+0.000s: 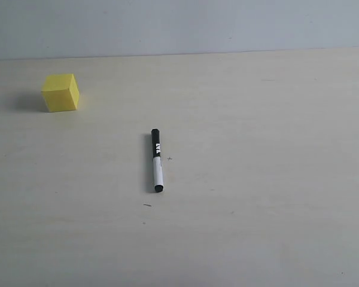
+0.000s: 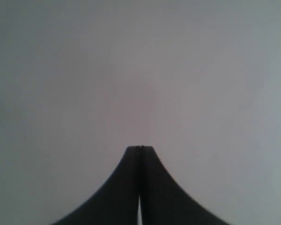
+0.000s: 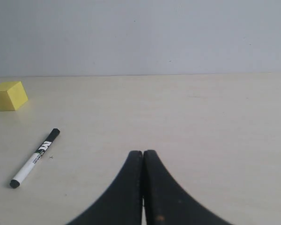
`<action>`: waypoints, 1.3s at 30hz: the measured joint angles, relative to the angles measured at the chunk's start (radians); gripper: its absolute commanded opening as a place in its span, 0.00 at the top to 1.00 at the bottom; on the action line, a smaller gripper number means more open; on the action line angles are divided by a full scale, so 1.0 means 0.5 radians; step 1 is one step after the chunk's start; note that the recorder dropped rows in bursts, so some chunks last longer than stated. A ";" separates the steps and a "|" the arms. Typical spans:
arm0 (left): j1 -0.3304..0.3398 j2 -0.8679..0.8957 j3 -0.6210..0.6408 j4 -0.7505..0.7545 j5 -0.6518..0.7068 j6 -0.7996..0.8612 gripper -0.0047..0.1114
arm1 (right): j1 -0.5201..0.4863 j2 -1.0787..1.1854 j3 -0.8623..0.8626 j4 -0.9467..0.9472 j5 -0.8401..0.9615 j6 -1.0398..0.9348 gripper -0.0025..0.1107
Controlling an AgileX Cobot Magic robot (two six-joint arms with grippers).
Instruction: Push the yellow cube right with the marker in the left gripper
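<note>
Yellow and matte, the cube (image 1: 61, 92) sits far left on the worktop (image 1: 269, 197). It is sharp-edged and probably light enough to slide under a sideways nudge, though a push off its middle may turn it. The marker (image 1: 157, 160) lies flat near the middle, well apart from the cube and to its right, black half far, white half near. Nothing holds it. It looks stiff, slim and smooth, so it may roll; a grip across the barrel near its middle seems safest, leaving one end free for pushing. The left pincer (image 2: 140, 147) is closed tight and empty, with neither cube nor marker in its view. The right pincer (image 3: 143, 152) is also closed on nothing.
</note>
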 measured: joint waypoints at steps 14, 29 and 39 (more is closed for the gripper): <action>-0.541 1.767 -0.583 -0.930 1.603 1.154 0.96 | 0.000 0.000 0.000 0.000 0.000 0.000 0.98; -1.555 2.998 -1.448 -1.011 1.900 1.075 0.80 | 0.000 0.000 0.000 0.000 0.000 0.000 0.98; -1.588 3.421 -1.807 -1.017 1.966 0.881 0.50 | 0.000 0.000 0.000 0.000 0.000 0.000 0.98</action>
